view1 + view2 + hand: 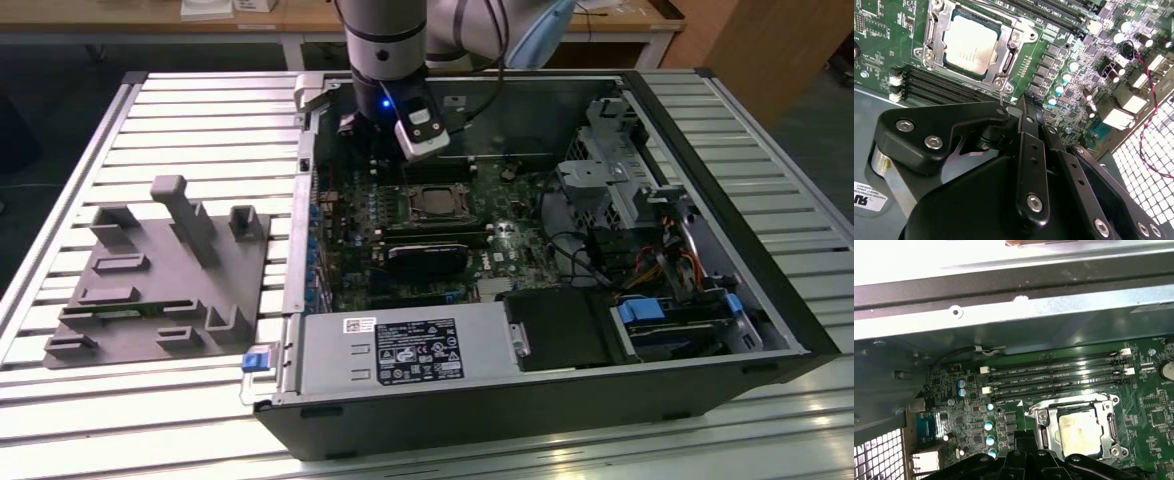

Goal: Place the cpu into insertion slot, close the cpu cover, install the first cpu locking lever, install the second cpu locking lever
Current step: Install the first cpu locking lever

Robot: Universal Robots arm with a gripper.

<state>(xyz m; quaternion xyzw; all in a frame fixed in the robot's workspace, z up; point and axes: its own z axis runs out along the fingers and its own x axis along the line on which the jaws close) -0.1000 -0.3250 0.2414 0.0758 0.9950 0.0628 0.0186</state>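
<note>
The cpu [970, 42] is a silver-tan square lying flat in the insertion slot [1017, 36] on the green board. The cpu cover [959, 71], a silvery frame, lies down around it, leaving the chip's top bare. In the first wrist view the cpu [1079, 427] and the cover [1046, 426] sit just beyond my gripper [1024, 440]. My gripper [1025, 100] is shut with nothing in it, a little above the board by the slot's corner, where a thin metal lever end [1002, 94] sticks out. From the exterior view, the gripper [416, 148] hangs just behind the slot [434, 203].
Long black memory slots [1054, 375] run beside the socket. A black graphics card [427, 258] lies in front of it, and the power supply [400, 350] in front of that. Drive bays and cables [641, 230] crowd the exterior view's right. A grey fixture [160, 270] sits outside the case.
</note>
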